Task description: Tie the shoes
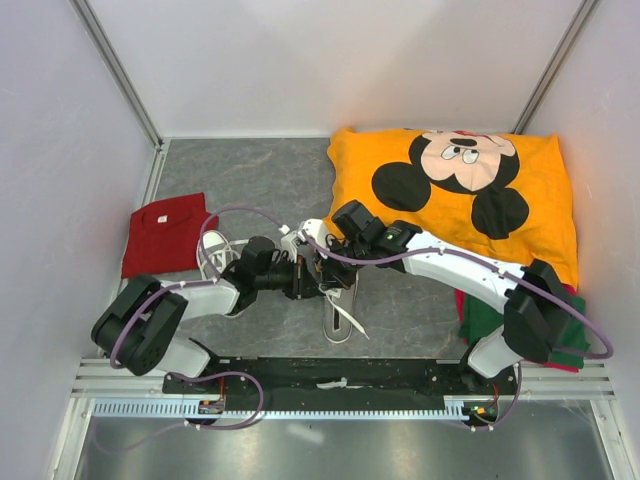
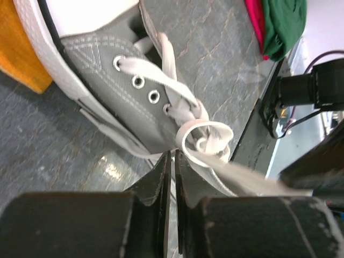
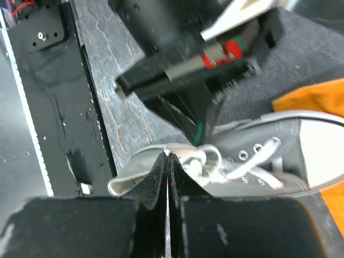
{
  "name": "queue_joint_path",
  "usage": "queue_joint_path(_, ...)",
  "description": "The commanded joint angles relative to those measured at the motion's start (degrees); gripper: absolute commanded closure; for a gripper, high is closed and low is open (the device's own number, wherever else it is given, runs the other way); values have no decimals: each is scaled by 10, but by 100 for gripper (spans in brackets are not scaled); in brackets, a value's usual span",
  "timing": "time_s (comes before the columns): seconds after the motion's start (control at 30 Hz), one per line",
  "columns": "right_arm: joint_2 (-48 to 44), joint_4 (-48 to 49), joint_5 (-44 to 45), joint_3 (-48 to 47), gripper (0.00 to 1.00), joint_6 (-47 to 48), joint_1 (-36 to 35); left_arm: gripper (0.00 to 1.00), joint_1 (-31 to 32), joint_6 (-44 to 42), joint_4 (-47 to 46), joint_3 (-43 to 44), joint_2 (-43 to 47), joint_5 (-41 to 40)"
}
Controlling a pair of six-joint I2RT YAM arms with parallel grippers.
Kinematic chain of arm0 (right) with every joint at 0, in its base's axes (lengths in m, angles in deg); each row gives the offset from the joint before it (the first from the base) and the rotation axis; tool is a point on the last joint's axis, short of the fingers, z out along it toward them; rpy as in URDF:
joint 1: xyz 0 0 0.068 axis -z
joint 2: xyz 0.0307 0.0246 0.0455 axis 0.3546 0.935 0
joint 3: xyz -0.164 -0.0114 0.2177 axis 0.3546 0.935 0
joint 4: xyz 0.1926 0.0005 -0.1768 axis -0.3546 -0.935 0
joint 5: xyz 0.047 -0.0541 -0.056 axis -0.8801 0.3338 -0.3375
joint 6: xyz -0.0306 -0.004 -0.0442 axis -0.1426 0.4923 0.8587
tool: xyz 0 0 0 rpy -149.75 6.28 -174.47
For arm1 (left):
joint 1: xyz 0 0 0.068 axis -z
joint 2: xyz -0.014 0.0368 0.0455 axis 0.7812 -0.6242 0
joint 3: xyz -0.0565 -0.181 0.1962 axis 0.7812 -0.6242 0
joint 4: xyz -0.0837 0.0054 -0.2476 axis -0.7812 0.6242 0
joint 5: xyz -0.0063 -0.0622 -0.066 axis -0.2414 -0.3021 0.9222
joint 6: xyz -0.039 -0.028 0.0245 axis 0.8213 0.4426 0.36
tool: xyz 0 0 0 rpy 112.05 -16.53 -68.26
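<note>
A grey canvas shoe with a white toe cap lies mid-table under both grippers. It shows in the left wrist view and the right wrist view. Its white laces form a loose knot with a loop. My left gripper is shut at the knot's edge, seemingly on a lace strand; a blurred lace runs past its right finger. My right gripper is shut on a white lace end at the shoe's opening. In the top view the left gripper and the right gripper nearly meet. The second shoe lies partly hidden under the left arm.
A folded red cloth lies at the left. An orange Mickey Mouse cushion fills the back right, touching the shoe's toe. Green and red cloths sit under the right arm. The black base rail runs along the near edge.
</note>
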Motion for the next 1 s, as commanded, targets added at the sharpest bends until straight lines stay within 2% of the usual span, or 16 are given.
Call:
queue_joint_path(0.0,32,43,-37,0,100,-28,-1,89,0,49,-80,27,-18,16)
queue_joint_path(0.17,71,51,-29,7,100,-27,-8,87,-4,32,-38,33,10,20)
queue_joint_path(0.27,73,52,-13,15,100,-20,-7,78,-18,-1,74,41,69,-14)
queue_joint_path(0.3,74,53,-9,18,100,-20,-8,71,-23,-11,138,45,83,-27)
queue_joint_path(0.4,74,54,-3,21,97,-18,-8,61,-48,-23,224,55,138,-50)
queue_joint_path(0.47,75,57,-6,22,94,-19,-8,54,-65,-30,247,54,168,-60)
queue_joint_path(0.5,74,58,-6,21,88,-20,-9,53,-70,-39,253,58,194,-63)
queue_joint_path(0.57,74,57,-12,13,82,-21,-10,53,-85,-47,280,58,213,-58)
queue_joint_path(0.67,68,45,-17,-3,63,-16,-10,52,-105,-70,288,64,241,-40)
queue_joint_path(0.77,53,11,-17,-22,51,9,-10,52,-121,-102,281,66,264,-36)
queue_joint_path(0.8,38,1,-12,-23,41,16,-10,52,-126,-108,278,66,267,-33)
queue_joint_path(0.87,23,-10,-12,-24,34,33,-10,52,-134,-123,270,64,273,-26)
queue_joint_path(0.97,-4,-32,-4,-29,33,45,-9,53,-137,-153,257,62,274,-4)
